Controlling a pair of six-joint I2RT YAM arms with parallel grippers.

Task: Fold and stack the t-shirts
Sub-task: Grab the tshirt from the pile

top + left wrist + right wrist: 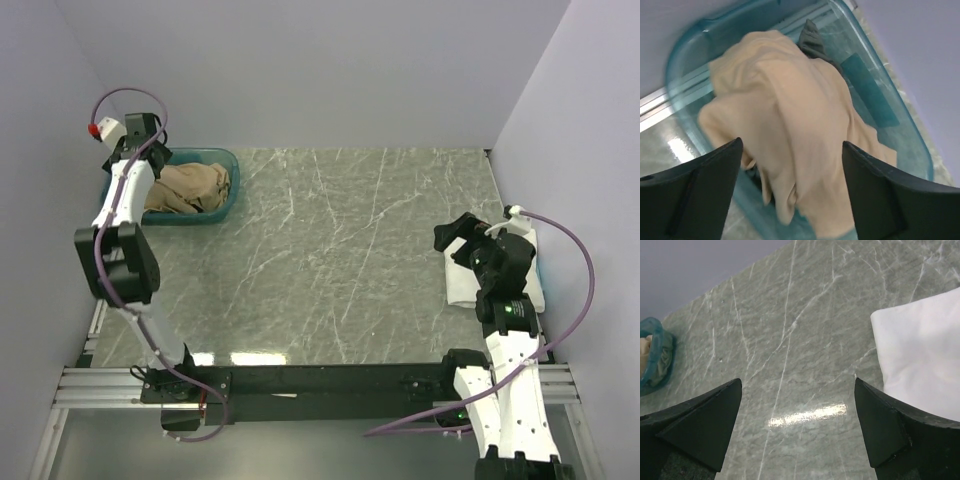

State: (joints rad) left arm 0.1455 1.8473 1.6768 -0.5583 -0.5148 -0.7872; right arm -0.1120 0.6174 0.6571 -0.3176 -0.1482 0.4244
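Bright, even light falls from overhead, and shadows are faint. A white glare streak lies on the counter (330,240) along its near edge. At the counter's far left corner, the tan t-shirt (790,125) looks soft, blurred and slightly washed out.

Crumpled tan t-shirt (195,187) in teal tub (200,217) far left, left arm (125,200) above it, folded white t-shirt (460,285) under right arm (505,300)

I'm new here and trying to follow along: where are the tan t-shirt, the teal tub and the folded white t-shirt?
tan t-shirt (790,115), left wrist view, middle of the crumpled cloth.
teal tub (190,217), top external view, its near wall.
white t-shirt (920,350), right wrist view, middle of the folded cloth.
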